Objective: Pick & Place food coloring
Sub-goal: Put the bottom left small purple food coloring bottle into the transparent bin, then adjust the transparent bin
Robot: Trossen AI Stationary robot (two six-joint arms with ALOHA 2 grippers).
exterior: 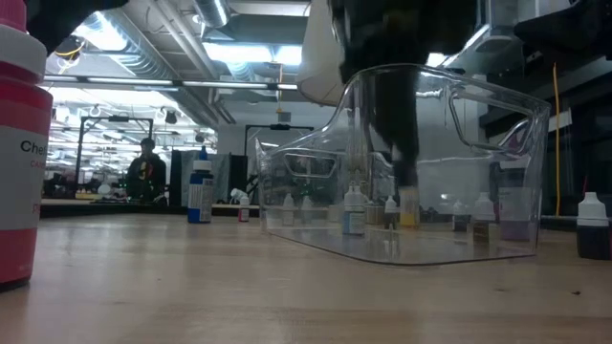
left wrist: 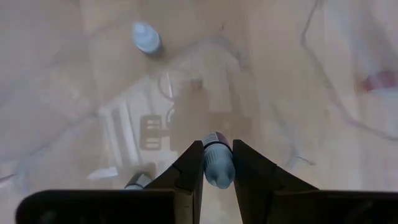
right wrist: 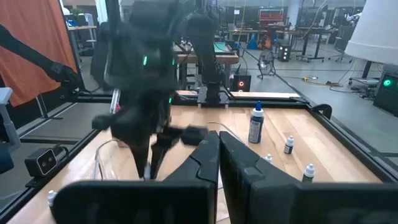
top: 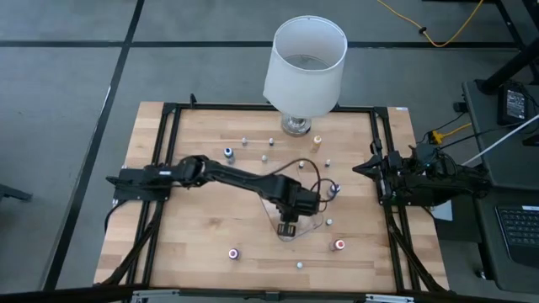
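My left jaws (left wrist: 217,167) are clamped on 1 small food coloring bottle (left wrist: 217,163), white-bodied with a dark band, held between both fingers (left wrist: 186,169) and pointing down over the clear tray (exterior: 497,143). In the high view the left jaws (top: 287,227) sit just below table centre, over the tray, which lies between centre and 4 o'clock. My right jaws (right wrist: 217,163) are shut on nothing, parked at the table's 3 o'clock edge (top: 376,168).

Rest of the food coloring is scattered on the table (top: 194,219): a blue-capped bottle (top: 228,152) at 11 o'clock of centre, an orange bottle (top: 317,141) near 12 o'clock beside the white lamp (top: 305,67), a red-capped one (top: 339,245) at 5 o'clock, another (top: 233,252) at 7 o'clock, a white one (top: 300,264) at 6 o'clock. Low view: several tiny bottles show through the tray wall; cannot tell which are inside. 1 big red bottle (exterior: 19,153) stands close at 9 o'clock. A person (exterior: 145,172) is far behind the table.
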